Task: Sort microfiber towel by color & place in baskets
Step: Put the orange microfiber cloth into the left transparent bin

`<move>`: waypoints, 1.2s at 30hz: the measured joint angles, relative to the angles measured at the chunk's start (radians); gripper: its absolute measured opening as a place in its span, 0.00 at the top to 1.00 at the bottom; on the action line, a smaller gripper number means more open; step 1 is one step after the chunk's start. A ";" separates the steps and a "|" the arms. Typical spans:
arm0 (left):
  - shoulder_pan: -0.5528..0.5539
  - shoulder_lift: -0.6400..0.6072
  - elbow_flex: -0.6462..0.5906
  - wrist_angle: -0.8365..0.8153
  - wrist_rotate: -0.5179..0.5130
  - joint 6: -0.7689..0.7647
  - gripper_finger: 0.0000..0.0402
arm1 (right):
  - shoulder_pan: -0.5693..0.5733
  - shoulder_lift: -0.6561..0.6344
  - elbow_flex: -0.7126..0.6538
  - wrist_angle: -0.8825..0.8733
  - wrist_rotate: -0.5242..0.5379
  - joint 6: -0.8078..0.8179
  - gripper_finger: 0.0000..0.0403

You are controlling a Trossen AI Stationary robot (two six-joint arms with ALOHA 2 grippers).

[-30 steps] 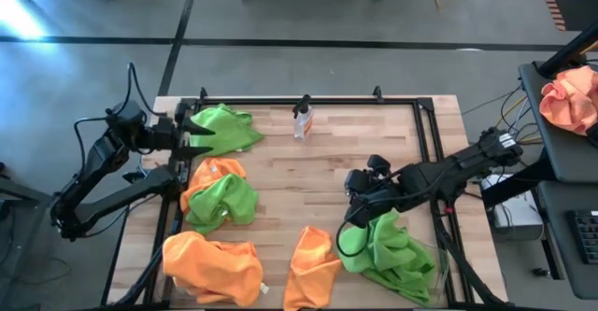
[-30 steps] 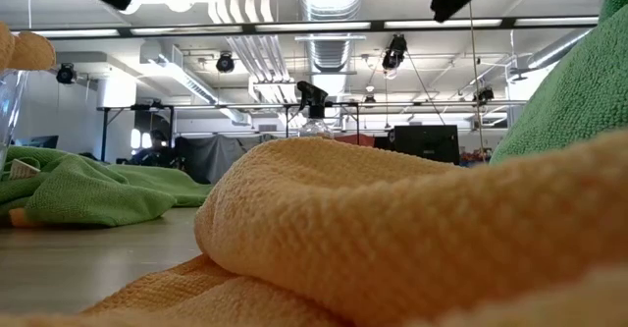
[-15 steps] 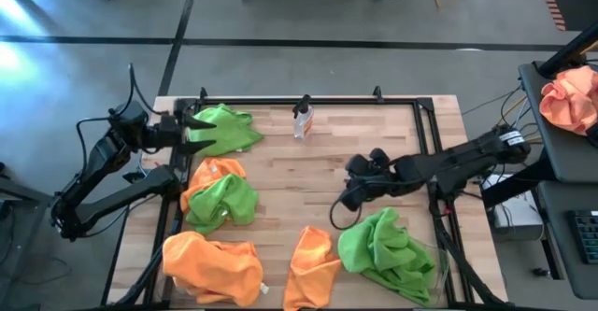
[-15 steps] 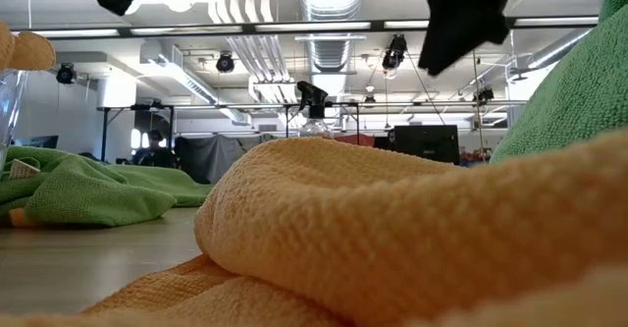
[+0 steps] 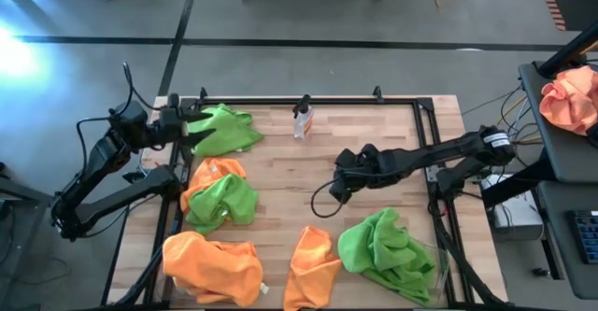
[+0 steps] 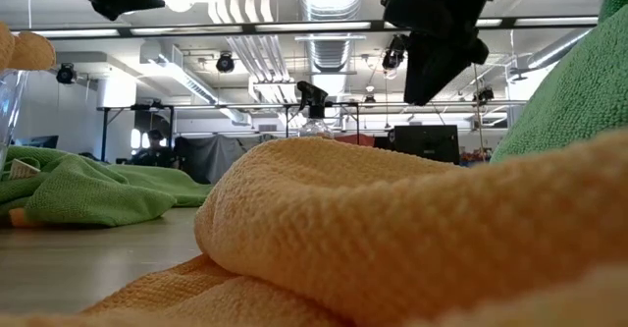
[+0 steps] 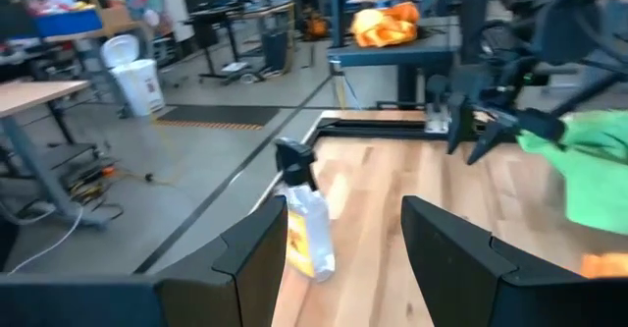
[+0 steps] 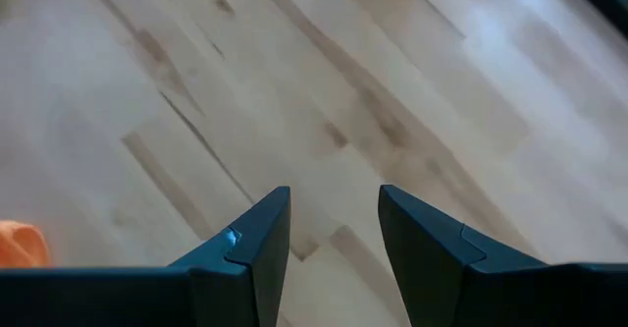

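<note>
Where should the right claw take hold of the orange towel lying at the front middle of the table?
Probably at the raised bunched fold near the top of the orange towel, coming straight down from above. It lies crumpled alone on bare wood, and the right claw, open and empty, hovers just behind it.

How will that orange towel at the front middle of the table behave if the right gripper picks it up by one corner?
The orange towel lies crumpled in soft folds, so it will probably hang limp and unfurl. Its fuzzy looped surface suggests that the fingers will grip without slipping. It looks light, and the open right gripper could likely lift it easily.
</note>
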 joint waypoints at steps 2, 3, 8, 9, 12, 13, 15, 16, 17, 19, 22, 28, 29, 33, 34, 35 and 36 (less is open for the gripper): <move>0.000 0.001 0.000 0.015 -0.014 -0.025 0.54 | -0.007 0.013 0.031 -0.062 0.007 -0.029 0.63; 0.000 0.002 0.000 0.023 -0.014 -0.035 0.54 | -0.010 0.021 0.045 -0.102 0.025 -0.045 0.63; 0.000 0.002 0.000 0.063 -0.032 -0.120 0.54 | -0.043 0.059 0.084 -0.225 0.069 -0.051 0.63; 0.000 0.002 0.000 0.063 -0.035 -0.127 0.54 | -0.048 0.066 0.084 -0.224 0.060 -0.047 0.63; 0.000 0.002 0.000 0.069 -0.069 -0.149 0.54 | -0.056 0.104 0.084 -0.223 0.049 -0.024 0.63; 0.000 0.002 0.000 0.070 -0.084 -0.160 0.54 | -0.059 0.118 0.084 -0.219 0.047 -0.009 0.63; 0.000 0.002 0.000 0.070 -0.108 -0.177 0.54 | -0.060 0.149 0.084 -0.218 0.042 0.021 0.63; 0.001 0.002 0.000 0.070 -0.109 -0.182 0.54 | -0.061 0.164 0.084 -0.218 0.042 0.028 0.63; 0.001 0.002 0.000 0.070 -0.109 -0.182 0.54 | -0.061 0.178 0.084 -0.218 0.041 0.031 0.63; 0.000 0.002 0.000 0.070 -0.109 -0.183 0.54 | -0.057 0.207 0.088 -0.222 0.030 0.033 0.63; 0.000 0.002 0.000 0.070 -0.109 -0.182 0.54 | -0.057 0.247 0.132 -0.215 -0.046 0.010 0.63; 0.000 0.002 0.000 0.070 -0.109 -0.160 0.54 | -0.033 0.293 0.265 -0.205 -0.112 -0.086 0.63; 0.000 0.002 0.000 0.070 -0.109 -0.156 0.54 | -0.031 0.298 0.288 -0.200 -0.155 -0.099 0.63; 0.000 0.002 0.000 0.070 -0.108 -0.134 0.54 | -0.028 0.315 0.358 -0.151 -0.368 -0.119 0.63; 0.000 0.002 0.000 0.069 -0.108 -0.128 0.54 | -0.027 0.317 0.368 -0.127 -0.418 -0.118 0.63; 0.000 0.002 0.000 0.069 -0.108 -0.121 0.54 | -0.025 0.319 0.376 -0.101 -0.459 -0.118 0.63; 0.000 0.002 0.000 0.069 -0.108 -0.113 0.54 | -0.022 0.320 0.381 -0.071 -0.498 -0.116 0.63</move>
